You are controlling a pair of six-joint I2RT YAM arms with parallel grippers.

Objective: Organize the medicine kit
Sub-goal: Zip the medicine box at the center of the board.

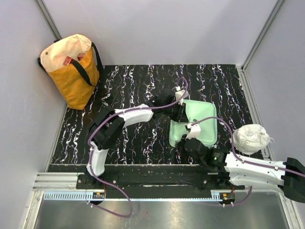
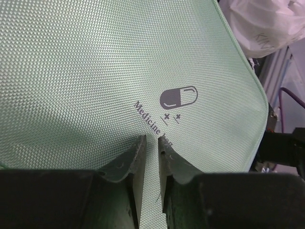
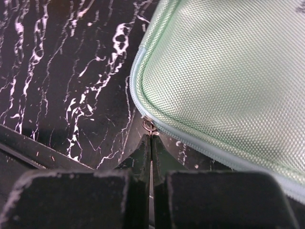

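The medicine kit (image 1: 202,117) is a mint-green zip case lying closed on the black marbled table, right of centre. My left gripper (image 1: 182,110) rests over its lid (image 2: 119,62) beside the pill logo (image 2: 178,97). Its jaws are nearly shut with a narrow gap and hold nothing (image 2: 151,138). My right gripper (image 1: 188,136) is at the case's near left corner (image 3: 143,81), shut (image 3: 151,136) on the small metal zipper pull (image 3: 148,126). The zip looks closed along the visible edge. The case's contents are hidden.
A yellow-and-cream tote bag (image 1: 71,69) stands at the far left corner. A crumpled white bag (image 1: 251,138) sits at the table's right edge, also in the left wrist view (image 2: 267,24). Grey walls enclose the table on three sides.
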